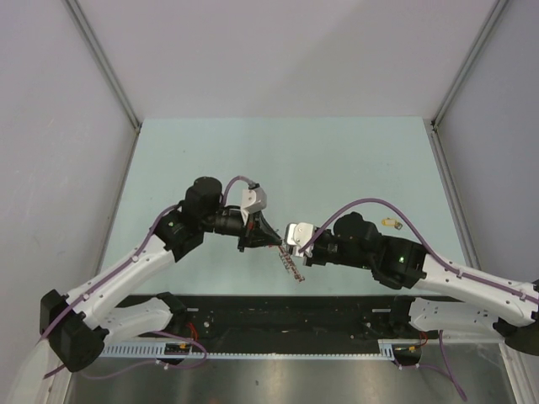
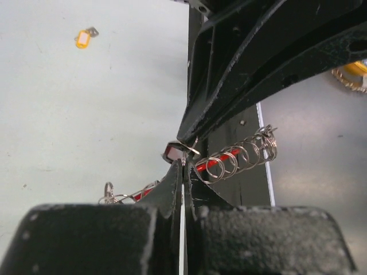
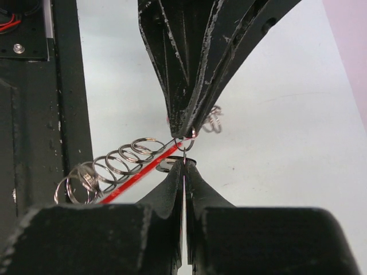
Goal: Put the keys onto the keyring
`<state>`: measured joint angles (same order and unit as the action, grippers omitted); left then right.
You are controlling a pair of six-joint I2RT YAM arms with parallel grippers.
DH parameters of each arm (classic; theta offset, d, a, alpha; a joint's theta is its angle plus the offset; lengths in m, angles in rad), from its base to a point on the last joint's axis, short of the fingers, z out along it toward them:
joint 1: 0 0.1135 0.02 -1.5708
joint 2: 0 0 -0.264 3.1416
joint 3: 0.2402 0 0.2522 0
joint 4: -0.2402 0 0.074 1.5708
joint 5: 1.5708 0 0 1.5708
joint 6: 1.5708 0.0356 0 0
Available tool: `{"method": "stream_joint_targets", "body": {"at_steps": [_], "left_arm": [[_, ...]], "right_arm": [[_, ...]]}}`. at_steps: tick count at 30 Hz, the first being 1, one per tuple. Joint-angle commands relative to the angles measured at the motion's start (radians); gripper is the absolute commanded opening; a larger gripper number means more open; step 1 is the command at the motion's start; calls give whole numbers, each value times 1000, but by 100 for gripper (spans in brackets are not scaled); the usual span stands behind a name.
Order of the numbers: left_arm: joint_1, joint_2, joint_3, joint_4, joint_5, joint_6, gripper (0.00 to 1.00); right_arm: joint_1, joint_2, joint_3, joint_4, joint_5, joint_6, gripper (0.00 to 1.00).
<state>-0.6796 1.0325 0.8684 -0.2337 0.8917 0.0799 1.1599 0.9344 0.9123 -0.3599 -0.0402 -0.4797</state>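
Left gripper: fingers pressed flat together, tip to tip with the right gripper, whose fingers are also pressed together. Both tips nip the keyring at one small wire ring in the middle of each wrist frame. How much metal sits inside either pinch is too fine to make out.

The right wrist view shows the keyring's red strap and a row of overlapping metal rings trailing from the tips toward the lower left, over the black rail. The left wrist view shows the same row running right of centre, plus a dark red end piece just left of the tips and a loose ring at lower left. Only this view shows a yellow key clearly, lying on the pale table at upper left, well apart from the grippers.

From above, the keyring is a thin dark streak below the meeting tips, its details lost. A yellow object at the left wrist view's right edge is cut off.
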Motion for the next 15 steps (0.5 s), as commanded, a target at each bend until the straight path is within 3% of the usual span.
{"method": "stream_joint_targets", "body": {"at_steps": [1,7,13,14,15], "left_arm": [[12,-45,-46,204,-10,-135,1],[11,-61,-86,310,-5,-198,0],[11,-74,-106,317,-48,-204,1],[12,-78,-109,310,-86,-201,4],[12,-84,-118,307,-106,-198,14]], "right_arm": [[24,-20,-7,-8,10,36,0],[47,-6,-27,44,6,52,0],[47,0,-50,102,40,61,0],[43,0,-49,107,71,61,0],[41,1,-50,110,80,59,0]]}}
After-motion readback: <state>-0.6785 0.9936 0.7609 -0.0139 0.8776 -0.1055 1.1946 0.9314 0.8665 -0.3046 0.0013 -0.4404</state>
